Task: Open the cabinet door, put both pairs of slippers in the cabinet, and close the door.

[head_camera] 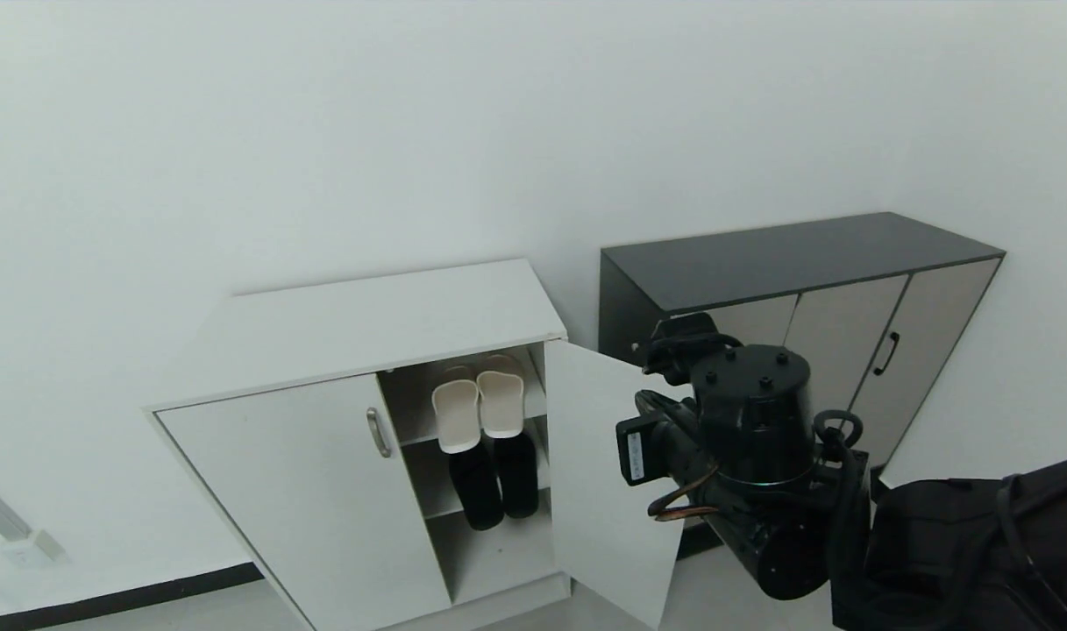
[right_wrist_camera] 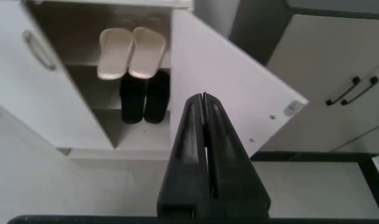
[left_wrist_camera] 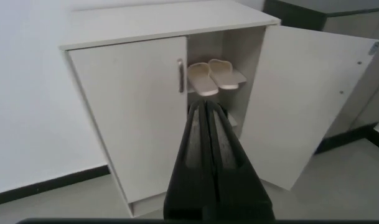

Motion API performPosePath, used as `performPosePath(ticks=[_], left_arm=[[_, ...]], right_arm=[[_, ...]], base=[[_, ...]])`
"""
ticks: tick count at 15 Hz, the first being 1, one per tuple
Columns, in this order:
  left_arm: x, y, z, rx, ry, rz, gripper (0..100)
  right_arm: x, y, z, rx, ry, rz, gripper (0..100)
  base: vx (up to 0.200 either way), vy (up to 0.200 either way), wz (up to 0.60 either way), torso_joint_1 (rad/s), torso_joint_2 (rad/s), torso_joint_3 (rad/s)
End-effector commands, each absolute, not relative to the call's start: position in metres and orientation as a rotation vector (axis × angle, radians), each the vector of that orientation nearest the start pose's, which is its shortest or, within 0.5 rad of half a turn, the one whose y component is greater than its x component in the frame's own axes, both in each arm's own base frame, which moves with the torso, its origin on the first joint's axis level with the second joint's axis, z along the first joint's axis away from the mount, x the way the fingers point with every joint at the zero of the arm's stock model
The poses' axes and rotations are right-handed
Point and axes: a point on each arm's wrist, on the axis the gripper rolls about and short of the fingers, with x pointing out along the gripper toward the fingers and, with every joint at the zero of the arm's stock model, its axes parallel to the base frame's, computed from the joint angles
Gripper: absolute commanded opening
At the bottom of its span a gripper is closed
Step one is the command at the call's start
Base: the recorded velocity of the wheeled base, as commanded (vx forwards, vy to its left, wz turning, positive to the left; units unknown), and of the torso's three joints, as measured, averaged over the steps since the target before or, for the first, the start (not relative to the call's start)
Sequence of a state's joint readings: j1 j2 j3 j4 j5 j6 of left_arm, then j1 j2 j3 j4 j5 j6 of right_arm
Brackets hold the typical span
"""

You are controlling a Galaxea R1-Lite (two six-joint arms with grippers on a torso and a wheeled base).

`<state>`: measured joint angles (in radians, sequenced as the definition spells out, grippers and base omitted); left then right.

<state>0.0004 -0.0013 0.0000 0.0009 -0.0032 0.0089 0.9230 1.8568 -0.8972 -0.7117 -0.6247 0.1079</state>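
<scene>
The white cabinet (head_camera: 366, 320) has its left door (head_camera: 305, 499) closed and its right door (head_camera: 603, 491) swung open. Inside, a cream pair of slippers (head_camera: 479, 407) rests on the upper shelf, with a black pair (head_camera: 494, 478) on the shelf below. My right arm (head_camera: 743, 438) stands just right of the open door. My right gripper (right_wrist_camera: 203, 98) is shut and holds nothing, in front of the door's inner face (right_wrist_camera: 233, 87), near the black slippers (right_wrist_camera: 144, 96). My left gripper (left_wrist_camera: 206, 102) is also shut and holds nothing, facing the opening below the cream slippers (left_wrist_camera: 215, 76).
A dark grey cabinet (head_camera: 805, 250) with pale doors and a black handle (head_camera: 886, 353) stands against the wall, close to the right of the open door. A metal handle (head_camera: 378, 432) is on the closed left door. A socket strip (head_camera: 24, 548) is low on the left wall.
</scene>
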Motion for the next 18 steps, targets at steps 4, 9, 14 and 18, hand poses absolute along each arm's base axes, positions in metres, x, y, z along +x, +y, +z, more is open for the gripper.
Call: performPosePath(ticks=[4, 9, 14, 18], left_arm=[[-0.023, 0.0, 0.075, 0.009, 0.002, -0.003, 0], [-0.023, 0.0, 0.075, 0.009, 0.002, -0.003, 0], [-0.023, 0.0, 0.075, 0.009, 0.002, -0.003, 0], [-0.023, 0.0, 0.075, 0.008, 0.002, -0.003, 0]], right_arm=[[0.219, 0.26, 0.162, -0.072, 0.2, 0.273, 0], [0.223, 0.257, 0.159, -0.08, 0.207, 0.258, 0], [0.231, 0.252, 0.159, -0.081, 0.208, 0.248, 0], [0.256, 0.244, 0.163, -0.063, 0.191, 0.188, 0]], base=[[0.0, 0.0, 0.0, 0.0, 0.0, 0.0], [-0.16, 0.0, 0.0, 0.001, 0.0, 0.003], [-0.08, 0.0, 0.0, 0.005, 0.0, -0.002], [0.0, 0.0, 0.0, 0.0, 0.0, 0.0]])
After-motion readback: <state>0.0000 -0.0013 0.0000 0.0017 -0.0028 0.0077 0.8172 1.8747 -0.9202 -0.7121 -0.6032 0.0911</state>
